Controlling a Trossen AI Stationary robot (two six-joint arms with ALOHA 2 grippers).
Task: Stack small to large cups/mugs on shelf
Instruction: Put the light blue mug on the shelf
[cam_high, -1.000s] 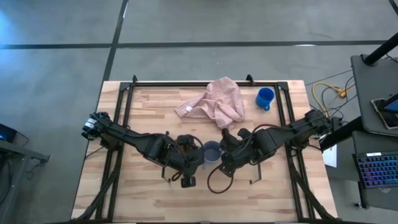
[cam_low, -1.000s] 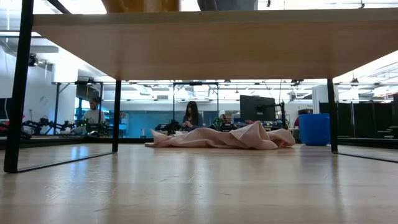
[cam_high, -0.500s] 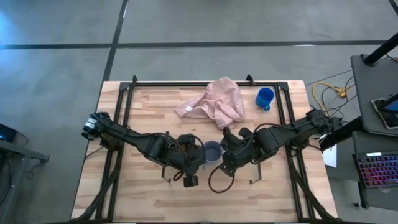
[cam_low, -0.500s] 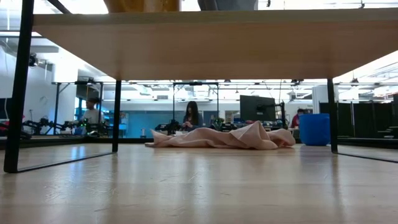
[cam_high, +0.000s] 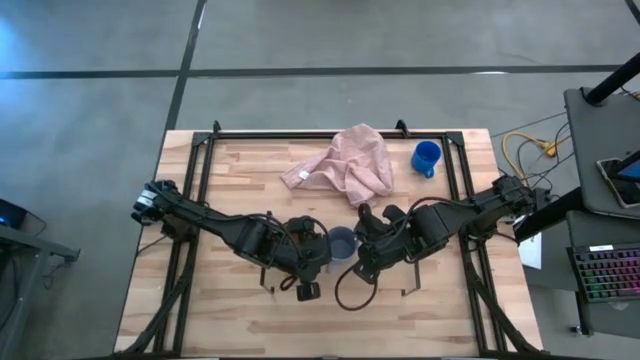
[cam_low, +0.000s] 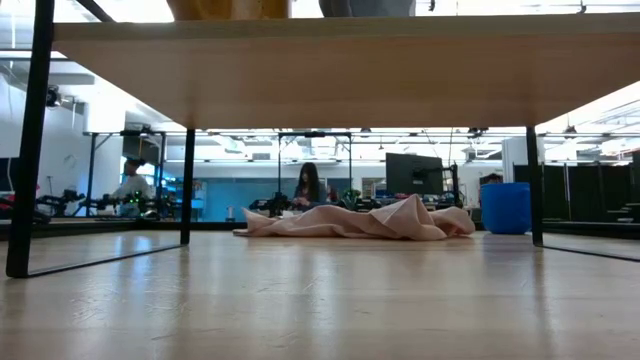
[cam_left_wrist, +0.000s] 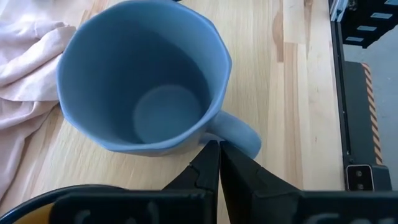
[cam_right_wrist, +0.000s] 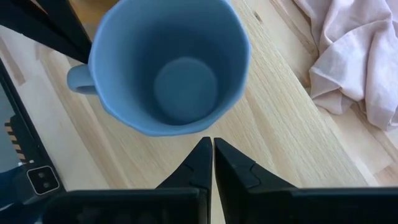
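The grey mug stands upright on its base on the shelf board, open side up, between my two grippers. Its handle points toward my left gripper, which is shut, with its tips at the handle's root. My right gripper is shut, its tips at the mug's opposite wall. The yellow-orange mug shows only in part on the shelf, its base, left of the grey mug's base; my left arm hides it from above. The blue mug stands on the table at the far right. My left gripper's shut fingertips meet the grey mug's outer wall where the handle joins it, coming from the table's left. The mug stands upright on the shelf. My right gripper's shut fingertips come from the table's right to the mug's wall; whether they touch it, I cannot tell.
A crumpled pink cloth lies on the table at the far middle, close behind the mug; it also shows in the low view. The shelf's black legs stand on the tabletop. People sit in the room beyond the table.
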